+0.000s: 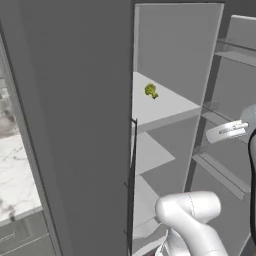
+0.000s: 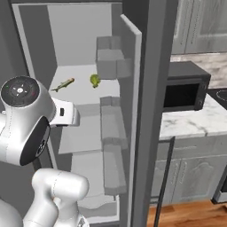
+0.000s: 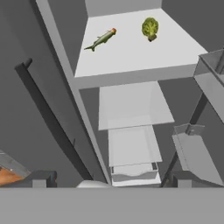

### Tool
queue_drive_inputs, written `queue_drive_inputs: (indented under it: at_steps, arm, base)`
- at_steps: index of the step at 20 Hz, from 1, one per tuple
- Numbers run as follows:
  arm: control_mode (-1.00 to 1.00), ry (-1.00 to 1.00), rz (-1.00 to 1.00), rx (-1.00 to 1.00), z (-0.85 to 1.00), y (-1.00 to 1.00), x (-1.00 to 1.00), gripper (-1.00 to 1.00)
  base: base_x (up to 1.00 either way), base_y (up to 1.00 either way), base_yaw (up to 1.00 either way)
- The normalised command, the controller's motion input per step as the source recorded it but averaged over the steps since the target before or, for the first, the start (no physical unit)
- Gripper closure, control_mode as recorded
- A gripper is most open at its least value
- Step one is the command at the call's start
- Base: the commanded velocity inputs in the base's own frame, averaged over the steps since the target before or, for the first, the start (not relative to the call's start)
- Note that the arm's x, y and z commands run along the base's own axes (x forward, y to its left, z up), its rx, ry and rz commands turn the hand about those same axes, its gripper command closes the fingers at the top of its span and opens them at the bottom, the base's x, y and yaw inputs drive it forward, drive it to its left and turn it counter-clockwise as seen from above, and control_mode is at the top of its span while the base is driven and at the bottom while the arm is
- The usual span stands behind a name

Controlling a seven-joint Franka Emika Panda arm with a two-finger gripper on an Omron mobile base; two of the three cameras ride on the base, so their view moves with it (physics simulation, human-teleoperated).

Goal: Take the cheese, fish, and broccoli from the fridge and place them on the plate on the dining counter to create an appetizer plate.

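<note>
Facing the tall dark-grey fridge point(image 2: 146, 88) w/ door open, pincer point(image 3: 109, 183) spread wide, holding nothing. Slender greenish-orange fish point(image 3: 102, 39) and yellow-green broccoli clump point(image 3: 150, 28) lie apart on upper shelf point(image 3: 131, 57), reachable, I think.

arm point(image 1: 187, 215) rises from the base, lower link bent up and forward. in right base view the big round joint point(image 2: 20, 91) sits up front at the left, with the wrist point(image 2: 62, 113) reaching forward past it. hand point(image 1: 222, 132) is held high, roughly level, pointing away from the base. hand view: fingertips point(image 3: 41, 178) sit far apart at the bottom edge, jaws spread wide, nothing between them, touching nothing.
</note>
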Motion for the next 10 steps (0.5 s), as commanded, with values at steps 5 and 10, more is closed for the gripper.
queue_drive_inputs:
  at_steps: [5, 10]
  arm:
    - [1.00, 0.00, 0.00, 0.00, 0.00, 0.00, 0.00, -1.00]
    - [1.00, 0.00, 0.00, 0.00, 0.00, 0.00, 0.00, -1.00]
  base:
    - [1.00, 0.00, 0.26]
    - [0.99, 0.00, 0.25]
